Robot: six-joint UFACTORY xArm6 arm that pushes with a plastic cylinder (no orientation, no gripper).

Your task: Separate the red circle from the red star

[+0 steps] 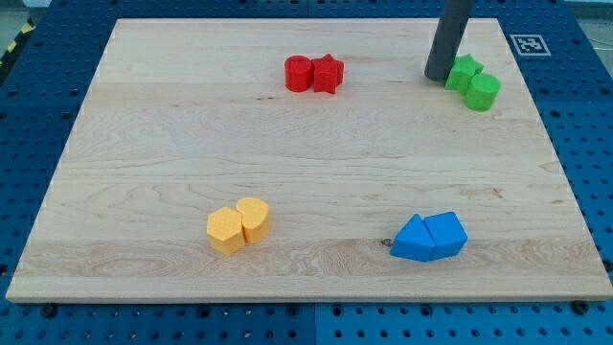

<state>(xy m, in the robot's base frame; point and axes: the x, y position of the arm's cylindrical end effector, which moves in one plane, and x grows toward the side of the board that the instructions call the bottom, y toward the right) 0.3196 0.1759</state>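
The red circle (299, 73) and the red star (328, 74) sit touching each other near the view's top centre, the circle on the left. My tip (438, 77) is at the view's top right, well to the right of the red star and just left of the green star (464, 71). The rod rises out of the view's top.
A green circle (484, 91) touches the green star at the top right. Two yellow blocks (226, 230) (254, 218) sit together at the bottom left. A blue triangle (414, 240) and a blue cube (446, 233) sit together at the bottom right. The wooden board (172, 134) lies on a blue pegboard.
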